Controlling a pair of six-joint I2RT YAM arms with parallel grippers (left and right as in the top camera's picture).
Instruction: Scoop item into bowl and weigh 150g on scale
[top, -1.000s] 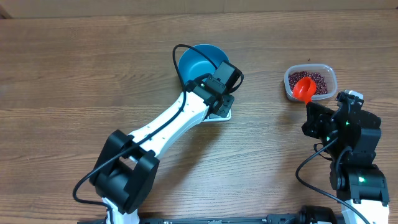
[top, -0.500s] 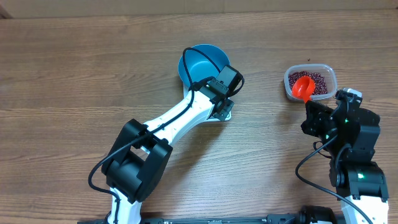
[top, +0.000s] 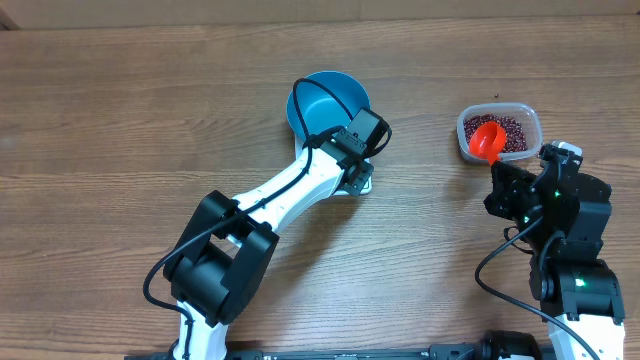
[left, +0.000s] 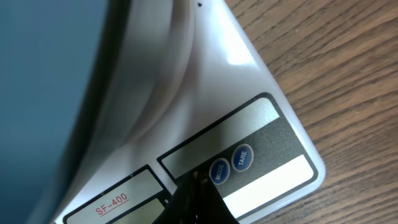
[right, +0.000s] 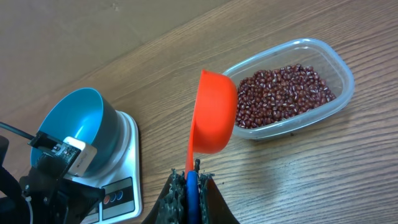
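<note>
The bright-blue bowl (top: 325, 98) (right: 73, 126) stands on the white scale (top: 364, 184) (right: 126, 163); up close its blue wall (left: 50, 87) fills the left. My left gripper (top: 356, 174) (left: 198, 198) is shut, its dark tip over the scale's panel (left: 261, 134) beside the MODE button. My right gripper (top: 503, 176) (right: 191, 179) is shut on the blue handle of an orange scoop (top: 488, 142) (right: 214, 112), which hangs tilted at the near-left edge of the clear tub (top: 531, 118) (right: 341, 74). Red-brown beans (top: 512, 130) (right: 280, 96) lie in the tub.
The left arm (top: 280, 200) stretches diagonally from the front edge to the scale, with a black cable looping over the bowl. The right arm's body (top: 560, 230) sits at the front right. Bare wood tabletop (top: 120, 120) surrounds everything.
The left arm's lower links have swung to the right while its wrist stayed over the scale. The right arm and scoop have not moved.
</note>
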